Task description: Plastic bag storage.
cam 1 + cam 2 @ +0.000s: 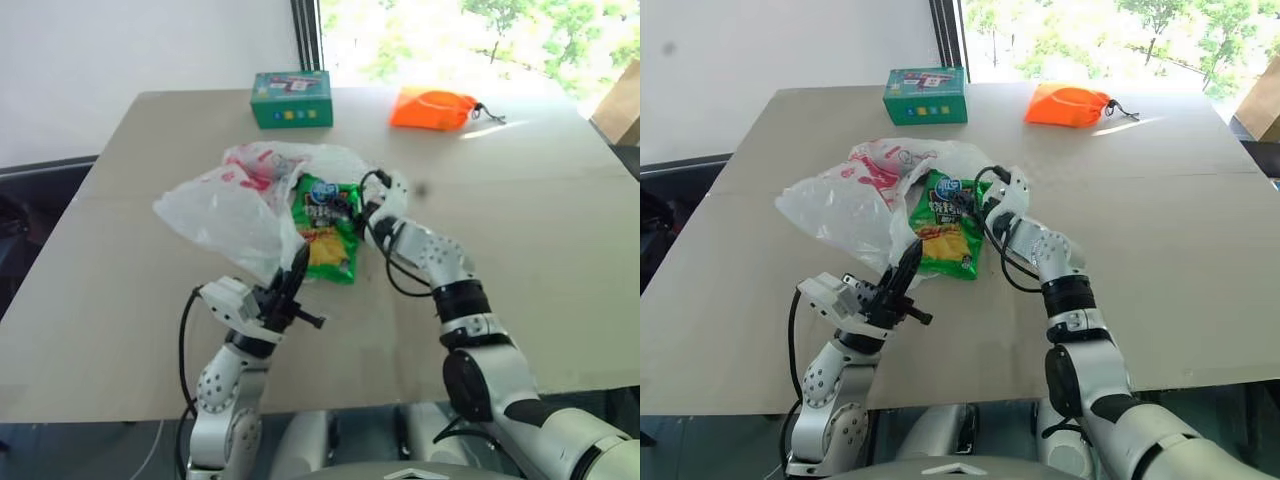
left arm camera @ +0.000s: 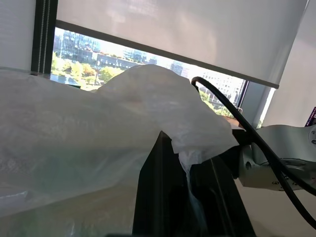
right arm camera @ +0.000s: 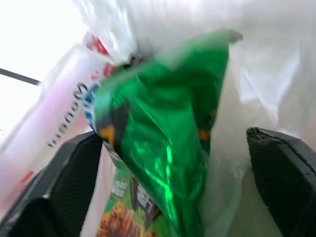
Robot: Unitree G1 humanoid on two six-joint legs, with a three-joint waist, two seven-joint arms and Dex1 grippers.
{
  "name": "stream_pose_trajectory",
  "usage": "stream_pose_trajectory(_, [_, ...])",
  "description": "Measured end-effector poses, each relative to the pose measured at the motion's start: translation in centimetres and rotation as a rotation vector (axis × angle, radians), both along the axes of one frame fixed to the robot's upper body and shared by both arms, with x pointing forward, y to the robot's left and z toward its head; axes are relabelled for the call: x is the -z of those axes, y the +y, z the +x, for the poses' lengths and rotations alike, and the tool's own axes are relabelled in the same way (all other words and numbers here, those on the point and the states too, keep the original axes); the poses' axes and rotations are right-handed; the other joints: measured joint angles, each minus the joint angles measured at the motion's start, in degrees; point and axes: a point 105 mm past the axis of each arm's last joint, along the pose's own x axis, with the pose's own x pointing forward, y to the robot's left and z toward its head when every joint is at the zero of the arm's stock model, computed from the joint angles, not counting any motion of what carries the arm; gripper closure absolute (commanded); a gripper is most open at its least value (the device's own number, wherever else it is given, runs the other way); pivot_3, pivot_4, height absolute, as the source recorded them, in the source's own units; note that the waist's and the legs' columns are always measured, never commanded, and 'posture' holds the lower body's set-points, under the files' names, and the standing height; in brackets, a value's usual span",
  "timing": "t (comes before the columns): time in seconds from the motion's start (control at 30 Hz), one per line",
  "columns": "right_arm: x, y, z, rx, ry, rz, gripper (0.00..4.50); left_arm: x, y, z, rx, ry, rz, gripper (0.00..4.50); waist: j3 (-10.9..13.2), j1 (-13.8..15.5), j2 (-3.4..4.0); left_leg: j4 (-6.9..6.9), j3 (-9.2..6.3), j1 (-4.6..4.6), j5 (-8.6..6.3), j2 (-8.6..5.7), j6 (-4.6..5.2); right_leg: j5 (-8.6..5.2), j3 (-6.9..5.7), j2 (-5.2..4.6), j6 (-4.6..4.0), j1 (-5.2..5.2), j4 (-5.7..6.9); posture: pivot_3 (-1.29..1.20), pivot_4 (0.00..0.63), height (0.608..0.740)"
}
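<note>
Left eye view shows the plastic bag [image 1: 235, 205] on the surface [image 1: 520, 250], its edge pinched in the left gripper [image 1: 292, 290]'s closed jaws. The green snack packet [image 1: 328, 228] lies half in its mouth, between the right gripper [image 3: 173, 168]'s wide-open jaws. Storing looks barely begun: the teal box [image 1: 292, 98] and orange pouch [image 1: 432, 108] sit well apart.

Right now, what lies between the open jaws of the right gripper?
The green packet, with white bag film beside it, stands between the jaws of the right gripper in the right wrist view.
</note>
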Motion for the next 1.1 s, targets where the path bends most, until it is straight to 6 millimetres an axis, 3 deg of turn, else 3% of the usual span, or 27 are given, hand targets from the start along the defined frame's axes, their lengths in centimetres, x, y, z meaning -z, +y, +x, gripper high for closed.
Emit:
stream_pose_trajectory(0.07, [-2.0, 1.8, -1.3, -0.121, -0.170, -0.032, 0.04, 0.0, 0.0, 0.0, 0.000, 0.001, 0.000, 4.50, 0.00, -0.30, 0.00, -0.01, 0.06, -0.04, 0.00, 0.04, 0.00, 0.00, 0.09, 0.07, 0.00, -0.10, -0.01, 0.00, 0.150, 0.740])
stream_pose_trajectory(0.1, [-3.6, 2.2, -2.7, -0.239, -0.322, -0.071, 0.04, -0.1, -0.1, 0.1, 0.001, -0.002, -0.001, 4.50, 0.01, -0.16, 0.00, -0.02, 0.01, -0.07, 0.00, 0.06, 0.00, -0.01, 0.05, 0.08, 0.00, -0.09, -0.05, 0.00, 0.150, 0.740])
stream_pose_trajectory(0.13, [-3.9, 2.2, -3.0, -0.269, -0.356, -0.079, 0.04, -0.1, 0.0, 0.1, -0.001, -0.002, -0.001, 4.50, 0.00, 0.15, -0.01, -0.03, -0.03, -0.07, 0.00, 0.07, 0.00, -0.01, -0.01, 0.07, 0.00, -0.06, -0.08, 0.00, 0.150, 0.740])
stream_pose_trajectory(0.2, [-4.1, 0.8, -4.0, -0.353, -0.445, -0.128, 0.04, 0.0, 0.1, 0.1, -0.007, 0.000, 0.000, 4.50, -0.03, 0.81, -0.06, 0.00, -0.15, -0.12, 0.00, 0.01, 0.00, -0.01, -0.18, -0.06, 0.01, 0.05, -0.19, 0.00, 0.150, 0.740])
stream_pose_trajectory(0.37, [-1.8, -4.6, -4.5, -0.440, -0.490, -0.303, 0.04, 0.0, 0.2, 0.1, -0.009, 0.001, 0.005, 4.50, -0.01, 1.33, -0.07, 0.05, -0.14, -0.10, -0.01, -0.11, 0.01, 0.00, -0.16, -0.18, 0.01, 0.09, -0.20, 0.00, 0.150, 0.740])
stream_pose_trajectory(0.57, [-3.1, -6.7, -3.5, -0.361, -0.646, -0.396, 0.04, 0.0, 0.1, 0.2, -0.001, 0.001, 0.010, 4.50, 0.00, 0.64, -0.06, 0.00, -0.18, -0.05, 0.00, 0.07, 0.00, -0.01, -0.17, 0.02, -0.02, 0.04, -0.08, 0.00, 0.150, 0.740])
stream_pose_trajectory(0.7, [-4.1, -8.0, -1.5, -0.238, -0.742, -0.491, 0.04, 0.1, 0.2, 0.2, 0.000, 0.002, 0.020, 4.50, 0.00, 0.59, -0.08, 0.05, -0.05, -0.05, 0.00, -0.04, -0.01, 0.00, -0.06, -0.10, 0.01, 0.05, -0.10, 0.00, 0.150, 0.740])
stream_pose_trajectory(0.87, [-4.1, -8.4, 0.7, -0.129, -0.741, -0.545, 0.04, 0.0, 0.2, 0.3, 0.004, 0.002, 0.024, 4.50, 0.00, 0.58, -0.08, 0.04, -0.09, -0.05, 0.02, 0.00, -0.04, 0.00, -0.09, -0.07, 0.00, 0.04, -0.09, 0.00, 0.150, 0.740])
stream_pose_trajectory(1.0, [-2.8, -8.7, 2.1, -0.084, -0.714, -0.624, 0.04, 0.0, 0.3, 0.4, 0.003, 0.001, 0.029, 4.50, 0.00, 0.57, -0.08, 0.04, -0.05, -0.06, 0.07, -0.02, -0.13, 0.00, -0.05, -0.10, 0.00, 0.04, -0.10, 0.00, 0.150, 0.740])
stream_pose_trajectory(1.1, [-1.5, -8.8, 2.7, -0.068, -0.677, -0.655, 0.92, 0.0, 0.2, 0.4, 0.006, 0.006, 0.033, 4.50, 0.00, 0.55, -0.08, 0.04, -0.04, -0.06, 0.07, -0.02, -0.13, 0.00, -0.04, -0.10, 0.00, 0.03, -0.10, 0.00, 0.150, 0.740])
